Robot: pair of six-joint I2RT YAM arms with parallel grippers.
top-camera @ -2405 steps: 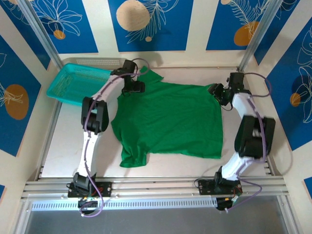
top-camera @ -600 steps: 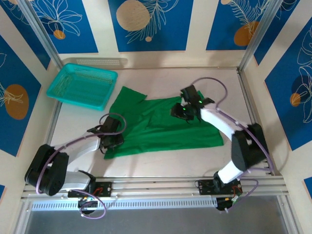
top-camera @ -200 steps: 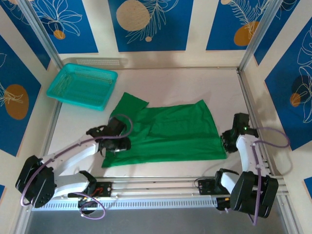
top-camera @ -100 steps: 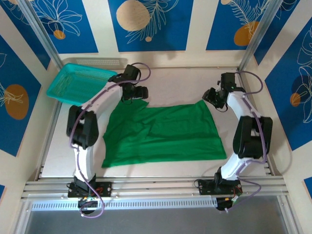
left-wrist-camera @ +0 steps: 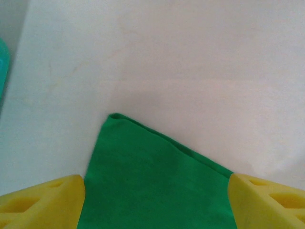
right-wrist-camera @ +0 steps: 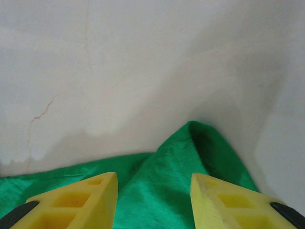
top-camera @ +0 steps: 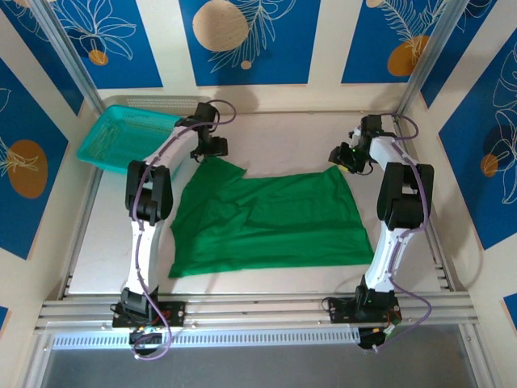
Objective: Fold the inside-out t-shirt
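Shirt, look: We saw a bright green, soft short-sleeved cloth t-shirt (top-camera: 271, 222) doubled over into a rough trapezoid. It was broader at its near edge, with a shallow crease left of its middle.
Shirt, place: It lay flat on the pale table top (top-camera: 283, 133), between the two arms. It was apart from the teal plastic mesh basket (top-camera: 113, 139) at the far left.
Left claw: The left gripper (top-camera: 212, 148) hung over the shirt's far-left corner. Its yellow fingers (left-wrist-camera: 43, 200) were spread wide and clamped nothing.
Right claw: The right gripper (top-camera: 341, 158) sat over the far-right corner with a narrower gap. A small hump of cloth lay between the fingers, unpinched.
Hard to tell: Both wrist views cut the fingers off at the bottom edge. We could not tell whether they touched the cloth. The left arm hid part of the basket's rim. The folded layers and sleeves could not be told apart.
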